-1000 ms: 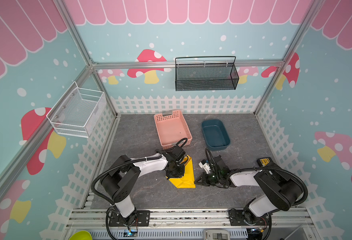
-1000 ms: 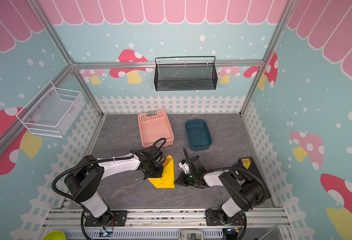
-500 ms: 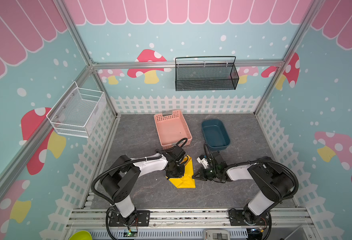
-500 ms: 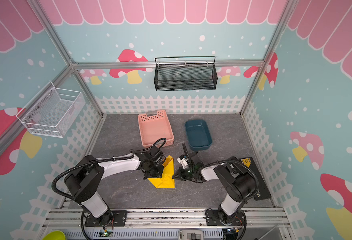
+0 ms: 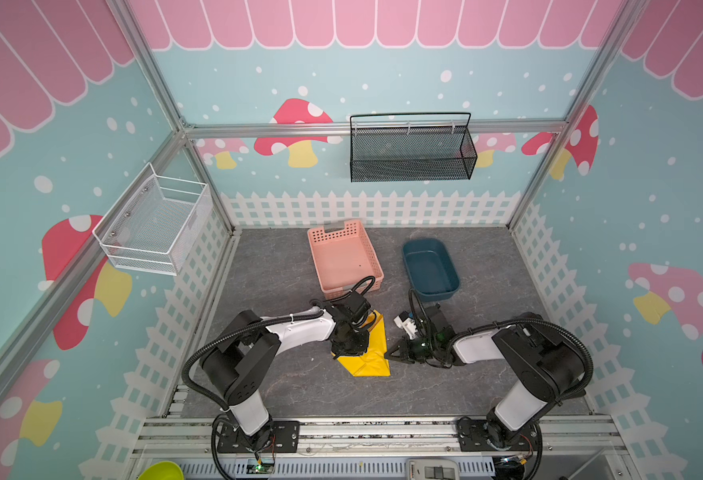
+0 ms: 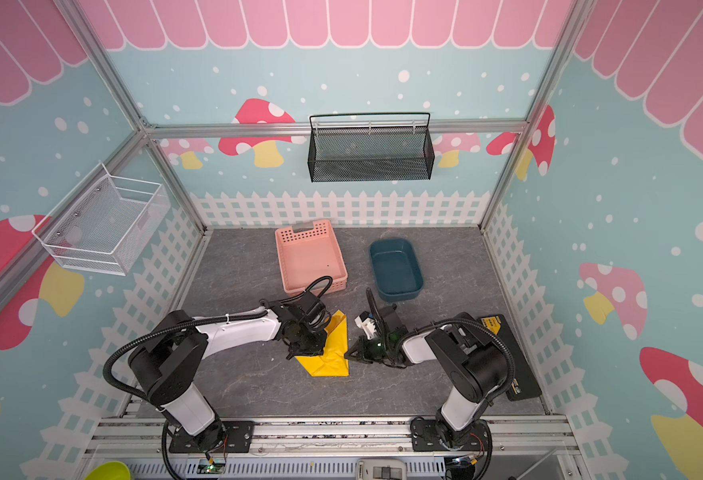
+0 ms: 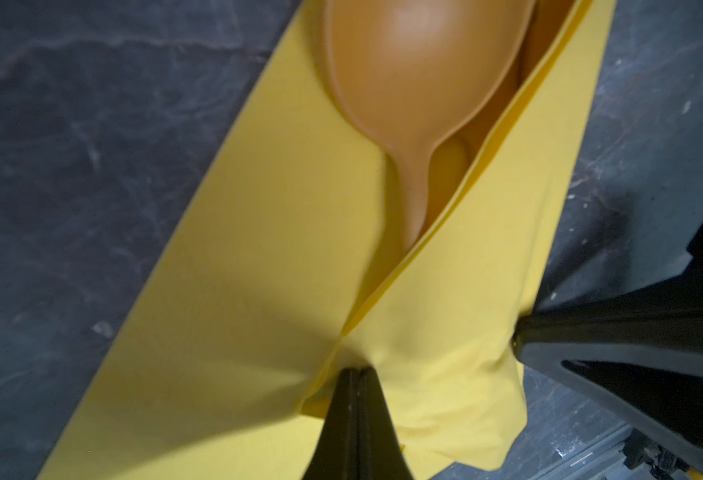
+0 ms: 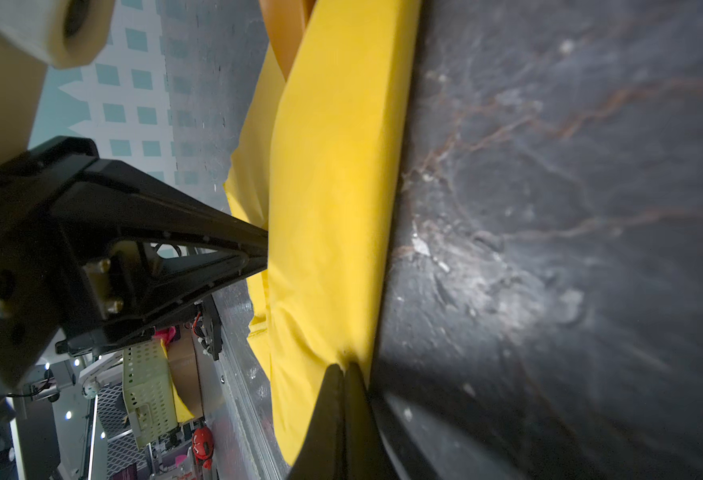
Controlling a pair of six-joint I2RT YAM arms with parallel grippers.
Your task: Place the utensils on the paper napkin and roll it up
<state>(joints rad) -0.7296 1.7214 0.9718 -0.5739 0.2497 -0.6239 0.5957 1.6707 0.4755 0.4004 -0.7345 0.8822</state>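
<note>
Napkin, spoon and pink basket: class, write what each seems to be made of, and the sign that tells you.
Napkin: thin paper, it seems, matte yellow; it folds and puckers in soft creases.
Spoon: probably moulded plastic, smooth orange-tan, slight sheen; a highlight sits on its bowl.
Basket: likely rigid plastic, matte pink; even rows of holes pierce its walls.

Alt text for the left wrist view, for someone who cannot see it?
A bright yellow paper napkin lies folded over a round-bowled orange-tan spoon on the dark grey marbled tabletop. The left gripper, shut, pinches the folded flap's edge, and the right gripper, also shut, touches the napkin's side.
</note>
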